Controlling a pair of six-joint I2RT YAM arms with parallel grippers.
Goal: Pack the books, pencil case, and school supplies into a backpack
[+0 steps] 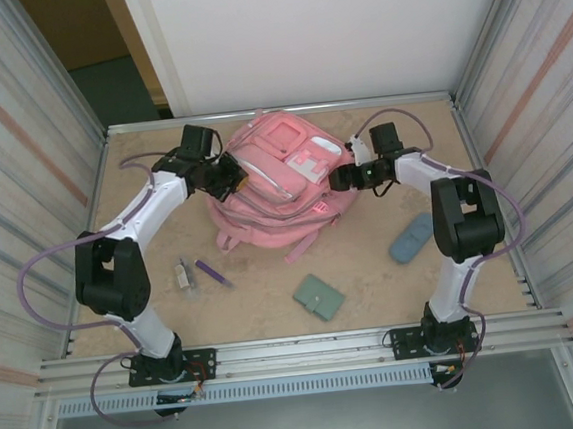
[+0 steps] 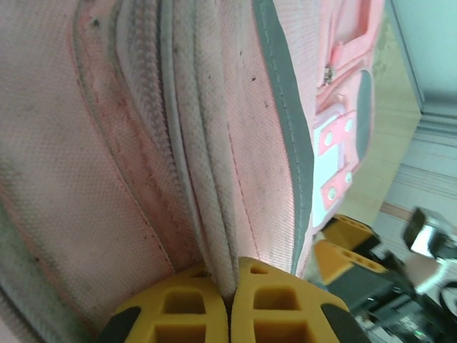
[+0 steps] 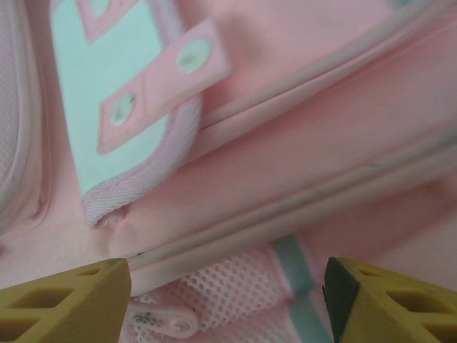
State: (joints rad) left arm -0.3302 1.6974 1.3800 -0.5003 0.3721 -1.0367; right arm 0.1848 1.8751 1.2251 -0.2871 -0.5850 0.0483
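My left gripper (image 2: 230,300) is clamped shut on the large pink fabric backpack (image 1: 281,180). In my left wrist view its two yellow tips meet at the bottom edge, with a pale ridge of zipper seam (image 2: 214,214) pinched between them on the bag's left side. My right gripper (image 3: 228,307) stands wide and holds nothing. Its yellow tips sit in the two lower corners of my right wrist view, with a strip of white mesh (image 3: 235,289), a small pale zip pull (image 3: 163,319) and a pink seam of the bag between them. Just past them is the backpack's pale patch with pink riveted tabs (image 3: 107,93).

From above, the backpack lies front pockets up at the far middle of the tan tabletop (image 1: 384,301). I have one gripper at each of its sides, and its pink straps (image 1: 309,241) trail toward me.

The slate-blue oblong soft pouch (image 1: 411,238) lies flat on the table to the right, beside my right arm's elbow and well apart from the bag. The sage-green square folder with a tab (image 1: 319,297) lies near the middle, close to the near edge. On the left, near my left arm, the short purple pen (image 1: 212,273) and the tiny grey-white stick-like piece (image 1: 182,274) lie side by side without touching. They are well short of the backpack.
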